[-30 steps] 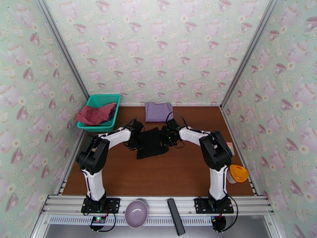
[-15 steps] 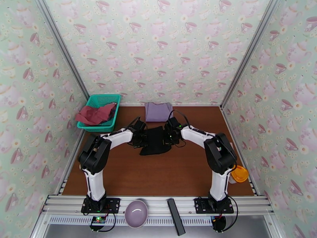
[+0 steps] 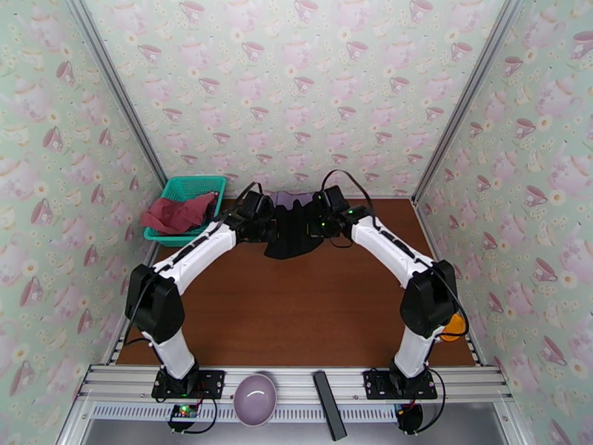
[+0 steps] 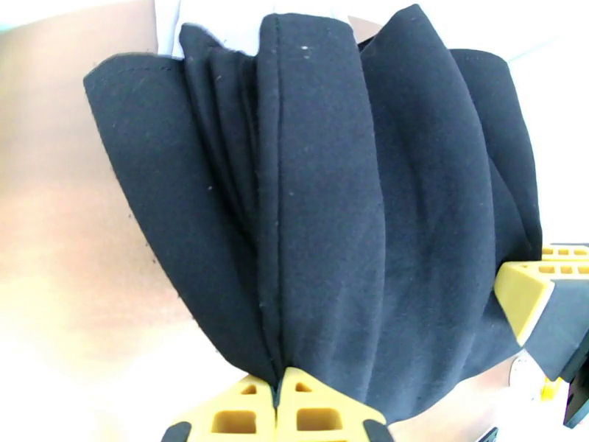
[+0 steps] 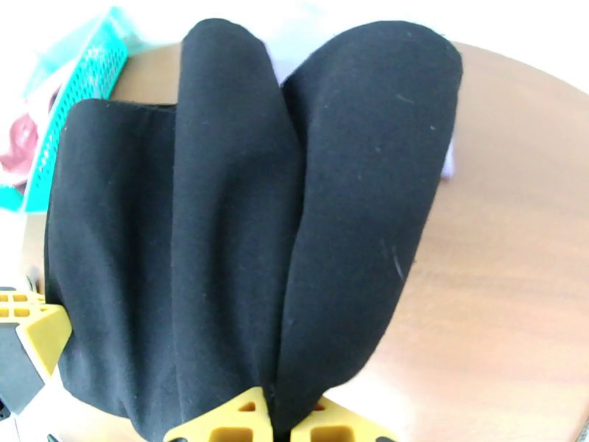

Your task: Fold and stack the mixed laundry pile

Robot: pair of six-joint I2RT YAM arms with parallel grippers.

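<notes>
Brown counter [image 3: 296,313] | black garment [image 3: 293,233] draped in folds, left hand [image 4: 278,384] and right hand [image 5: 276,407] clamped on it | basket [image 3: 194,179] holds red top [image 3: 178,213]

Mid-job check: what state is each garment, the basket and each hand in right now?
Folded black garment: gripped at both sides, sagging between the hands.
Lavender-purple cloth: folded at the table's far edge, partly hidden behind the black garment.
Dusty-red top: crumpled, unfolded, spilling over the basket's rim.
Teal plastic mesh basket: upright, holding the dusty-red top.
Left hand: shut on the black garment.
Right hand: shut on the black garment.
</notes>
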